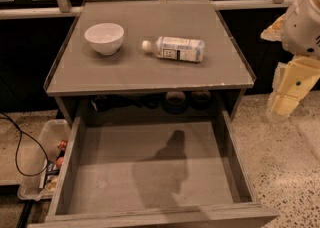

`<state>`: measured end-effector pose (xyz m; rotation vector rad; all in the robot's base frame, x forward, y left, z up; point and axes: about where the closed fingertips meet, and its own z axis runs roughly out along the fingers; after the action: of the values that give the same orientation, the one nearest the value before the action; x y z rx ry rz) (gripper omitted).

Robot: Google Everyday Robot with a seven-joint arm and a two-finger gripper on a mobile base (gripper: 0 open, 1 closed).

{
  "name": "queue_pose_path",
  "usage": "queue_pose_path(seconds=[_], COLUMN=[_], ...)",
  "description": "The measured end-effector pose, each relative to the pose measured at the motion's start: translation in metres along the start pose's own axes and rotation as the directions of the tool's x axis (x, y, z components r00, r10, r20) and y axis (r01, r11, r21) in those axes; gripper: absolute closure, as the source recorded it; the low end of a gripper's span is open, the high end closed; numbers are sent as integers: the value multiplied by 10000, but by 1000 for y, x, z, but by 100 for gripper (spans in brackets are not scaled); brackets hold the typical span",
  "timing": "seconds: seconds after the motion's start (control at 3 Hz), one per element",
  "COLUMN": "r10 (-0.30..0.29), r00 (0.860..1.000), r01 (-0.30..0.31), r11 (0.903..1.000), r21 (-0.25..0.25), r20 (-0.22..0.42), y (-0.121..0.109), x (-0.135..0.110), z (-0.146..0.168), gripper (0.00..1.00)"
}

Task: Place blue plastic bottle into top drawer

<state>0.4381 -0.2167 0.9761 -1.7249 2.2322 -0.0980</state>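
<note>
The blue plastic bottle (175,49) lies on its side on the grey tabletop (150,72), white cap pointing left, right of centre. The top drawer (150,172) is pulled out wide below the tabletop, its flat bottom bare with a shadow on it. My gripper (287,97) hangs at the right edge of the view, beside the cabinet, well right of the bottle and above the floor. It holds nothing.
A white bowl (104,37) stands on the tabletop left of the bottle. Dark round items (175,102) sit at the back under the tabletop. A plastic bin (47,157) with small items and a black cable (17,147) are on the floor at the left.
</note>
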Motion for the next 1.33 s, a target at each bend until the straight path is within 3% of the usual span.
queue_pose_path(seconds=[0.67, 1.0, 1.33], r10=[6, 101, 416], r00=[9996, 9923, 9669], r01=[-9, -121, -457], r11=[10000, 9998, 9989], r21=[94, 159, 104], r20=[267, 1232, 2519], y=[-5, -24, -53], x=[-9, -23, -40], z=[1, 10, 24], gripper=[0, 0, 0])
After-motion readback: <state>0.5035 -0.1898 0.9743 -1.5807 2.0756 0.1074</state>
